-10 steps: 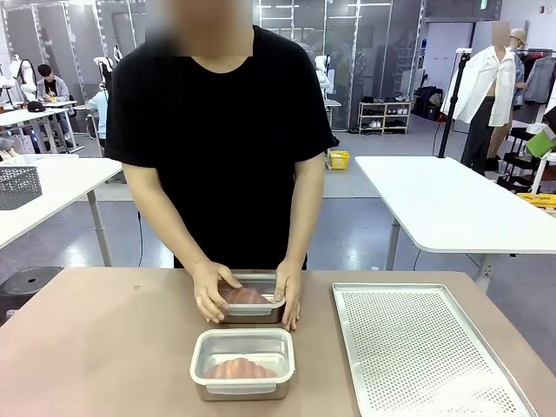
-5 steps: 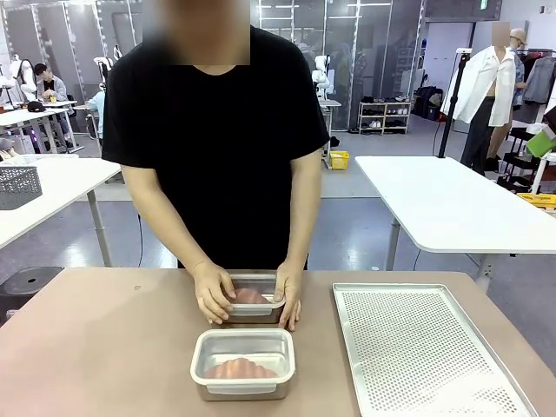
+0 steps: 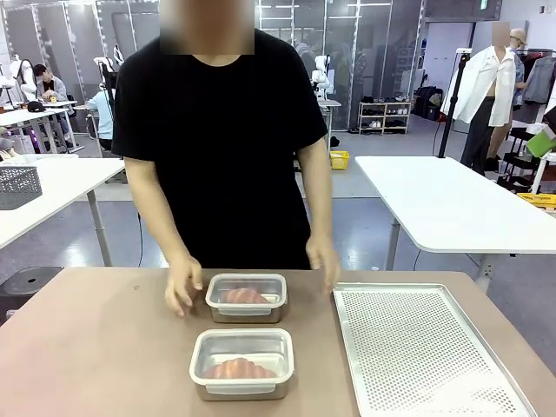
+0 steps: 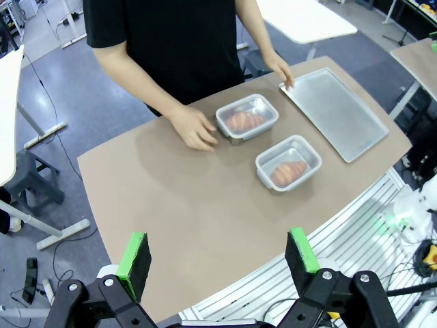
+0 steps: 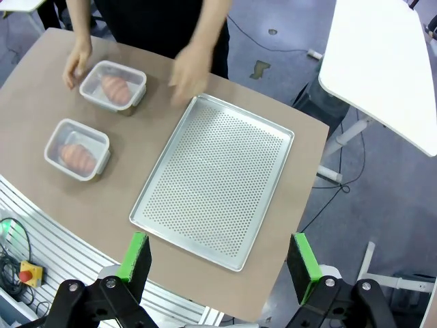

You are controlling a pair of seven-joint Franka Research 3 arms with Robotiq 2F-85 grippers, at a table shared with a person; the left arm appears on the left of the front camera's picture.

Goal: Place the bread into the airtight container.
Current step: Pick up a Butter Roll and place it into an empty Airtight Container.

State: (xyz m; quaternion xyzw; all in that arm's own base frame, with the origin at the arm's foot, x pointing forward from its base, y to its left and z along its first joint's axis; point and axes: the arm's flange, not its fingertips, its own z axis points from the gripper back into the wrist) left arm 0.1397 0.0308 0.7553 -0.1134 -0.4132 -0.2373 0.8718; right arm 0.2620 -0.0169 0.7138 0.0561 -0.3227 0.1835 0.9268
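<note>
Two metal airtight containers sit mid-table, each with a bread inside. The far container (image 3: 246, 298) (image 4: 247, 117) (image 5: 113, 85) carries a clear lid over its bread (image 3: 244, 295). The near container (image 3: 242, 362) (image 4: 289, 162) (image 5: 77, 149) looks the same, with its bread (image 3: 240, 369) showing through. The person's hands (image 3: 182, 285) (image 3: 323, 261) hover on either side of the far container, off it. My left gripper (image 4: 217, 256) hangs open high above the table's near edge, holding nothing. High over the tray's near side, my right gripper (image 5: 220, 260) is open and empty too.
A perforated metal tray (image 3: 426, 347) (image 5: 215, 179) (image 4: 339, 109) lies bare on the table's right side. The person stands at the far edge. Bare brown tabletop (image 3: 95, 347) spreads to the left of the containers. White tables (image 3: 452, 204) stand beyond.
The person's hands have let go of the far container and moved apart to its sides. Both containers stay in place.
</note>
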